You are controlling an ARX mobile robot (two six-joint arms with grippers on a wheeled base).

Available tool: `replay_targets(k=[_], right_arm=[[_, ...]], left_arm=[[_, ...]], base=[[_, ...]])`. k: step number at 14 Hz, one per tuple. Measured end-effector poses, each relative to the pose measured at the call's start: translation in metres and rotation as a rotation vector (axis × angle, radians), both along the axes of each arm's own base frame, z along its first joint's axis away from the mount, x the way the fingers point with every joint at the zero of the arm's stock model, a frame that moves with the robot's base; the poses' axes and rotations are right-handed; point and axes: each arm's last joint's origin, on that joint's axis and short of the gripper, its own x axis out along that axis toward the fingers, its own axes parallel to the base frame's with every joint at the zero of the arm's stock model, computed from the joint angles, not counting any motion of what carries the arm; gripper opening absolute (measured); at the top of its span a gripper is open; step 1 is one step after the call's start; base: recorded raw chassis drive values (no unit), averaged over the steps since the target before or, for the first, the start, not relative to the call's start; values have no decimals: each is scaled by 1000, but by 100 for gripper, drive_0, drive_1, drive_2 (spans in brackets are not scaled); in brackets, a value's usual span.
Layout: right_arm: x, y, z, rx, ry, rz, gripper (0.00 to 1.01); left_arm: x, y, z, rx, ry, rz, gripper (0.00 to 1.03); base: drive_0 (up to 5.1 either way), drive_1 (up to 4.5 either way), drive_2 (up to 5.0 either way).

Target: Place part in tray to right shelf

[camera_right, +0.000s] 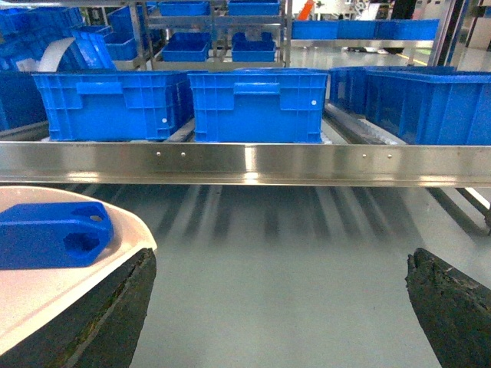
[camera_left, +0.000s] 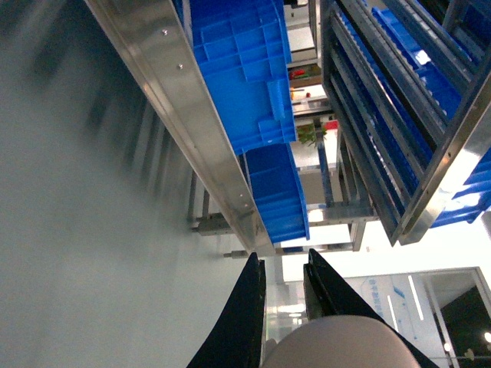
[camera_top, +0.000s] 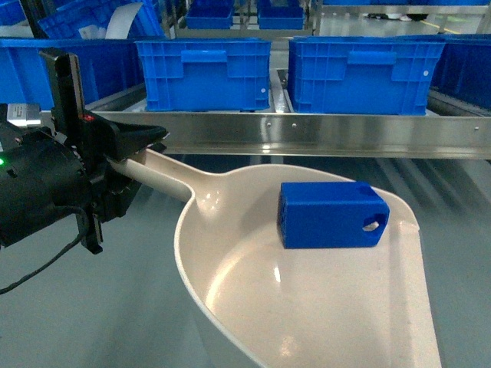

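Gripping the long handle of the pale beige tray (camera_top: 230, 268), the left gripper (camera_top: 146, 142) has its dark fingers (camera_left: 244, 322) clamped around the rounded shaft, which shows at the bottom of the left wrist view. The tray hangs above a smooth grey-green floor (camera_top: 92, 307) with its wide mouth turned to the right. Inside it lies the part (camera_top: 331, 215), a bright-blue block on its side, resting on the scoop's pale floor near the far wall, a slot hole showing on its right end; the right wrist view catches it at the left edge, sitting within the tray's rim. Just beyond the tray runs the right shelf (camera_top: 322, 134), its flat stainless front rail crossing the whole width and reflecting the light. On the shelf behind the rail stand large blue crates (camera_top: 205, 73), side by side, with more crates stacked on further racks deeper in the room. The right gripper (camera_right: 280, 307) is spread wide, its two dark, worn pads (camera_right: 449, 307) well apart and holding nothing, hovering over the floor in front of the rail, with the tray's edge passing just above its left pad.
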Motion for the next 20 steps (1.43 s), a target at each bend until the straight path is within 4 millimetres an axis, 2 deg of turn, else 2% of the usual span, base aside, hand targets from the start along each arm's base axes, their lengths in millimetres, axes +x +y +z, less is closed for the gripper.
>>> replay_targets(k=[14, 18, 20], right_arm=[[0, 0, 0, 0, 3, 0, 98], [0, 0, -1, 0, 6, 0, 98], [0, 0, -1, 0, 6, -1, 98]], left_arm=[[0, 0, 0, 0, -1, 2, 13], [0, 1, 0, 1, 4, 8, 13], [0, 0, 0, 0, -4, 2, 13]], base=[[2, 386, -382], [330, 155, -487], [7, 410, -396]])
